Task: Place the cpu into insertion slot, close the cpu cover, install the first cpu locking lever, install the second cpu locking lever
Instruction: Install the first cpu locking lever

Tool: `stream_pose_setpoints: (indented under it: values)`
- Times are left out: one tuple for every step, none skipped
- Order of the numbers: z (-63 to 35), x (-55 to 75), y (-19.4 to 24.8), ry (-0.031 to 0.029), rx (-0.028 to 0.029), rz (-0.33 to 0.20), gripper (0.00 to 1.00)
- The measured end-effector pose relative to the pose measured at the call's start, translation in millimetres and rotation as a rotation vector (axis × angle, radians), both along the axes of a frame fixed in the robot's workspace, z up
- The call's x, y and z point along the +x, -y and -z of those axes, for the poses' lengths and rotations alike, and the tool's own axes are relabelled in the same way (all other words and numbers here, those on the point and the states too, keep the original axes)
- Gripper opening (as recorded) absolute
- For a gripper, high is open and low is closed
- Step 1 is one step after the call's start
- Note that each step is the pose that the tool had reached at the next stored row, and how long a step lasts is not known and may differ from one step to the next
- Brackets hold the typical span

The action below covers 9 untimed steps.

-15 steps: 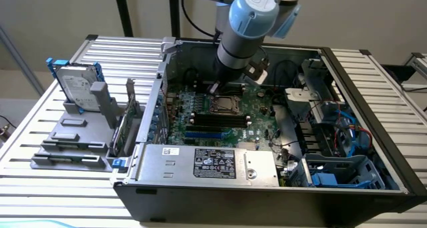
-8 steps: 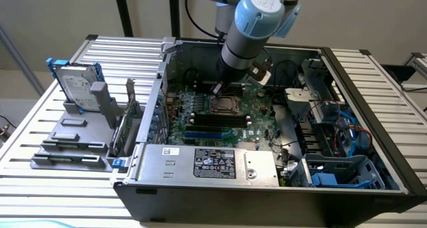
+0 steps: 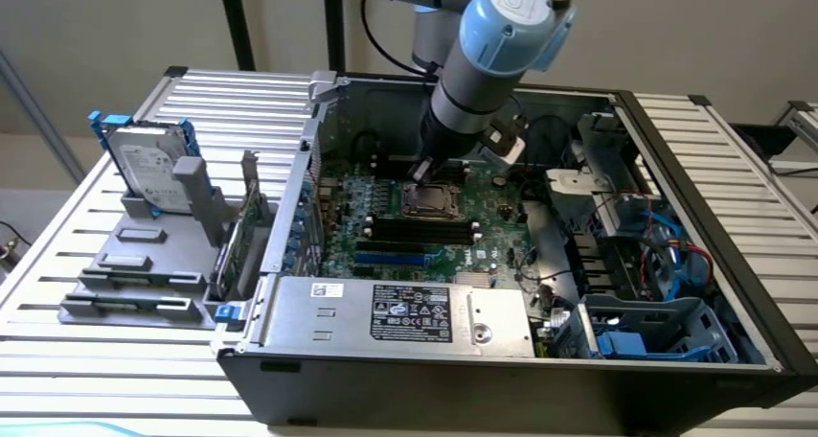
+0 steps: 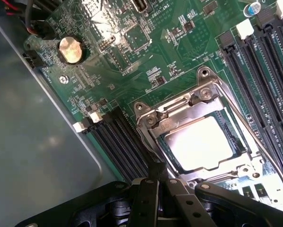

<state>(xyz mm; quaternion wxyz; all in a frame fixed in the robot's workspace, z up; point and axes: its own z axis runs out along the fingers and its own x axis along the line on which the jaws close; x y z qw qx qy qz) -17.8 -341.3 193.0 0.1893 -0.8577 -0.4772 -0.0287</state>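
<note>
The cpu (image 4: 200,142) lies in the insertion slot (image 3: 431,199), its pale shiny face showing through the square opening of the cpu cover (image 4: 172,122). The cover lies flat over it. A thin wire lever (image 4: 241,116) runs along one side of the socket, and a second one (image 4: 142,138) runs along the side nearest the memory slots. My gripper (image 4: 156,178) is shut, and its dark tip rests at the end of that second lever, by the socket's corner. In the exterior view the gripper (image 3: 416,173) reaches down just behind the socket.
Black memory slots (image 4: 115,142) flank the socket, with more (image 4: 267,71) on its other side. A coin battery (image 4: 70,49) sits on the green board. The grey case wall (image 4: 32,156) is close by. Outside the case a hard drive (image 3: 144,164) stands on a grey holder; the power supply (image 3: 397,312) is in front.
</note>
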Motion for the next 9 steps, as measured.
stream_pose_setpoints:
  values:
    - [0.0, 0.9, -0.1, -0.0013, -0.0007, 0.000, 0.11]
    - [0.1, 1.8, -0.2, -0.0027, -0.0014, 0.000, 0.11]
    - [0.1, 2.8, -0.3, -0.0042, -0.0021, 0.000, 0.11]
    - [0.1, 3.7, -0.3, -0.0059, -0.0026, 0.000, 0.11]
    - [0.1, 4.5, -0.3, -0.0074, -0.0029, 0.000, 0.11]
    - [0.1, 5.3, -0.3, -0.0088, -0.0030, 0.000, 0.11]
    - [0.1, 6.0, -0.3, -0.0100, -0.0033, 0.000, 0.11]
    - [0.1, 6.7, -0.3, -0.0110, -0.0034, 0.000, 0.11]
    - [0.1, 7.4, -0.4, -0.0116, -0.0036, 0.000, 0.11]
